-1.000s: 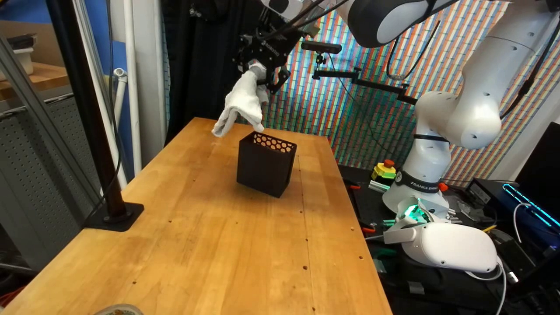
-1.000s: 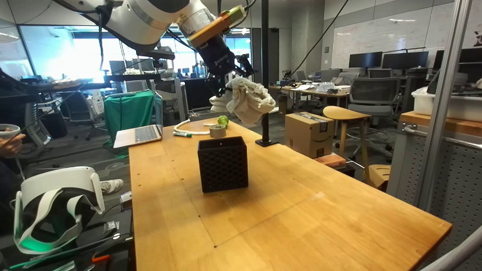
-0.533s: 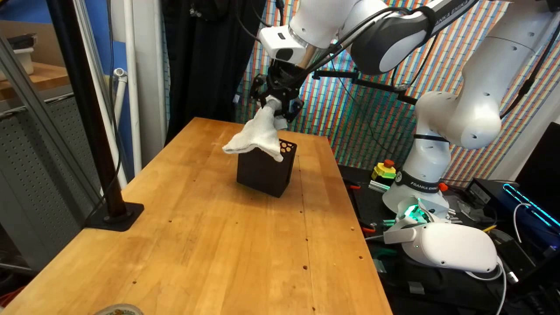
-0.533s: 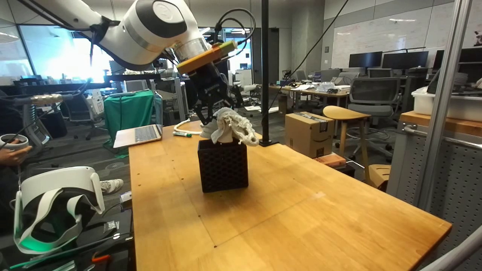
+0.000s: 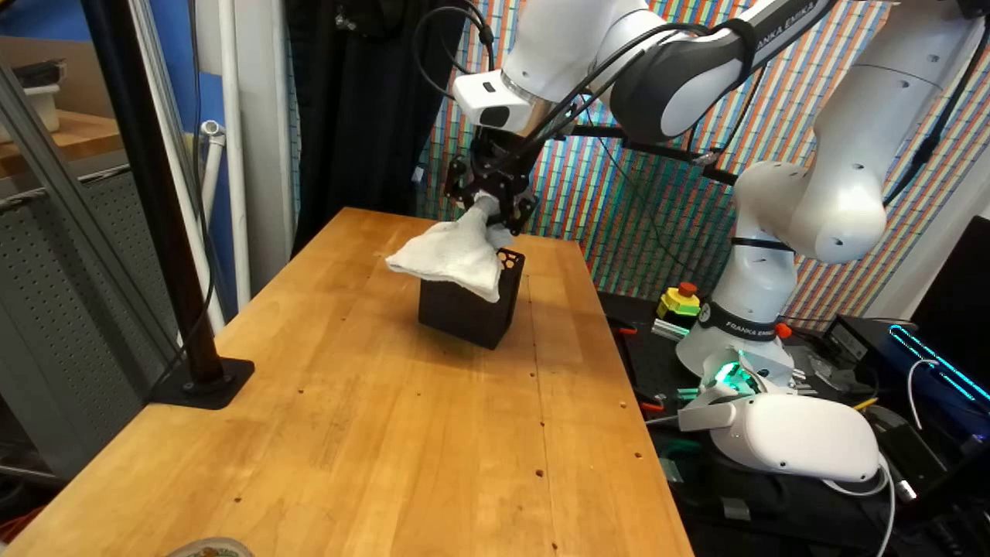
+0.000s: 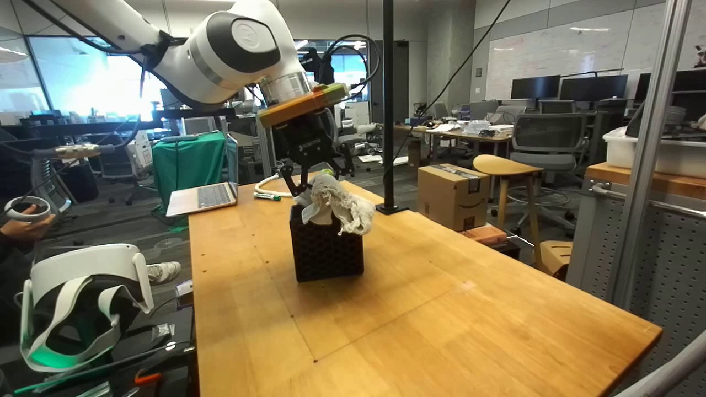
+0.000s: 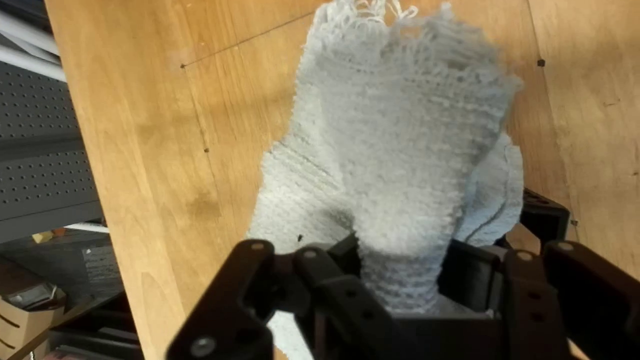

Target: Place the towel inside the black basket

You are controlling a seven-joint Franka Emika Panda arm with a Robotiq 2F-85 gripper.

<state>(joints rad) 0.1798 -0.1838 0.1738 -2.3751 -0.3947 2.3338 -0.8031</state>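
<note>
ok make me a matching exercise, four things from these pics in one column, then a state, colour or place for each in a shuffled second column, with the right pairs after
Column one
1. towel
2. black basket
3. laptop
4. stop button

Column two
A. open, keyboard showing
B. red top, yellow body
C. clamped in the end effector
D. perforated, upright on the table

Right pairs: 1-C; 2-D; 3-A; 4-B

Brt window [image 6: 60, 77] in bkgd, whiteboard [image 6: 551, 52], gry ofc chair [image 6: 547, 133], wd stool [image 6: 506, 165], blk curtain [image 5: 348, 139]
</note>
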